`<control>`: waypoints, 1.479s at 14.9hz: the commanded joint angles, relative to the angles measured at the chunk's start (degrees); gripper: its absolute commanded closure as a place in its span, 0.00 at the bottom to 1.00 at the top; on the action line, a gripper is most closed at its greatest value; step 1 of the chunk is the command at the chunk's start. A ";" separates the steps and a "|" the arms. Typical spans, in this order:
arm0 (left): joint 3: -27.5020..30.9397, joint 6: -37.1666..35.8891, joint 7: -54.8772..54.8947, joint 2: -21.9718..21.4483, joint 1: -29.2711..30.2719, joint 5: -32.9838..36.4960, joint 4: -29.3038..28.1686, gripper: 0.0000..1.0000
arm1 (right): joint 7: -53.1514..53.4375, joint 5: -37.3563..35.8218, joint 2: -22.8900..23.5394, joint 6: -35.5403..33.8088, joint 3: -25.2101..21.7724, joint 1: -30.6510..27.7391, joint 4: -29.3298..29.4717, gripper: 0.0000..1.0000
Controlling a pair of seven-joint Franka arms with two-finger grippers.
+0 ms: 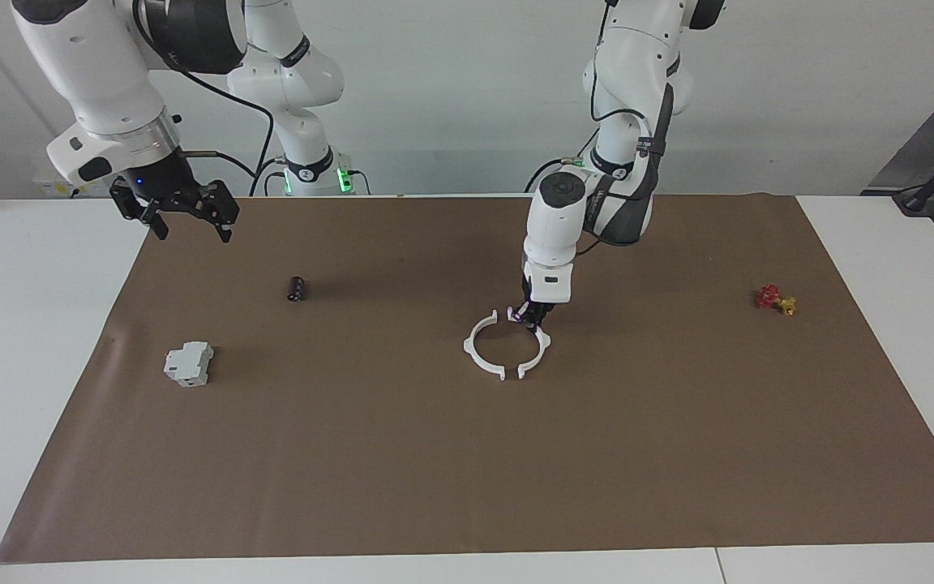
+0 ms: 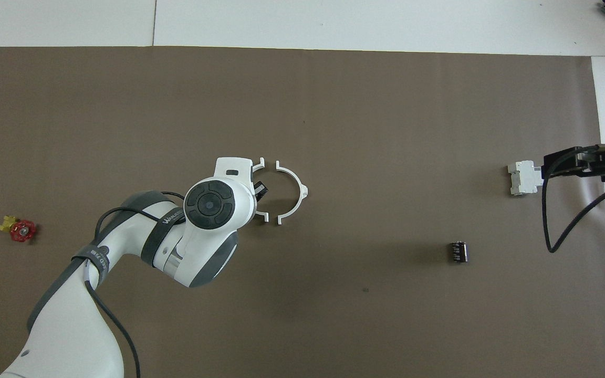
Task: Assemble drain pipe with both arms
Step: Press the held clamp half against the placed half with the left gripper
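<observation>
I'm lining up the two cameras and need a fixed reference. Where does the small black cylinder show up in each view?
Facing view: the black cylinder lies on the brown mat, left of centre, above the grey-white boxy block.
Overhead view: the black cylinder lies right of centre, below the boxy block.
Shared landmark: the two white half-ring arcs mid-mat; the cylinder lies toward the right arm's end from them.

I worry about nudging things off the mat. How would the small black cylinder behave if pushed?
The small black cylinder appears to lie on its side on the brown mat, so it would probably roll rather than slide. It looks short and small, so likely light. Nothing stands close beside it, so a push could send it some way.
</observation>
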 commanded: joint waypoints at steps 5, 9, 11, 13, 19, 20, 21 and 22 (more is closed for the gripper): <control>0.99 -1.40 -2.83 1.61 -2.43 1.36 2.55 1.00 | -0.14 -0.85 -0.42 -0.72 -0.11 0.64 0.06 0.00; 0.99 -1.32 -3.45 1.61 -2.61 1.36 2.46 1.00 | -0.05 -0.59 -0.42 -0.72 -0.11 0.11 0.06 0.00; 1.08 -1.32 -3.45 1.61 -2.61 1.37 2.46 1.00 | 0.04 -0.59 -0.42 -0.80 -0.11 0.20 0.06 0.00; 1.16 -1.32 -3.45 1.61 -2.61 1.45 2.55 1.00 | 0.04 -0.59 -0.42 -0.81 -0.20 0.11 0.06 0.00; 1.17 -1.32 -3.62 1.61 -2.96 3.47 2.29 1.00 | 0.12 -0.50 -0.42 -0.80 -0.11 0.03 0.06 0.00; 1.17 -1.32 -3.62 1.61 -2.96 3.56 2.28 1.00 | 0.13 -0.50 -0.42 -0.80 -0.20 0.03 0.06 0.00; 1.17 -1.32 -3.62 1.61 -2.96 3.65 2.28 1.00 | 0.13 -0.42 -0.42 -0.80 -0.20 0.03 0.06 0.00; 1.17 -1.32 -3.62 1.61 -3.05 4.26 2.28 1.00 | 0.13 -0.42 -0.42 -0.80 -0.20 0.03 0.06 0.00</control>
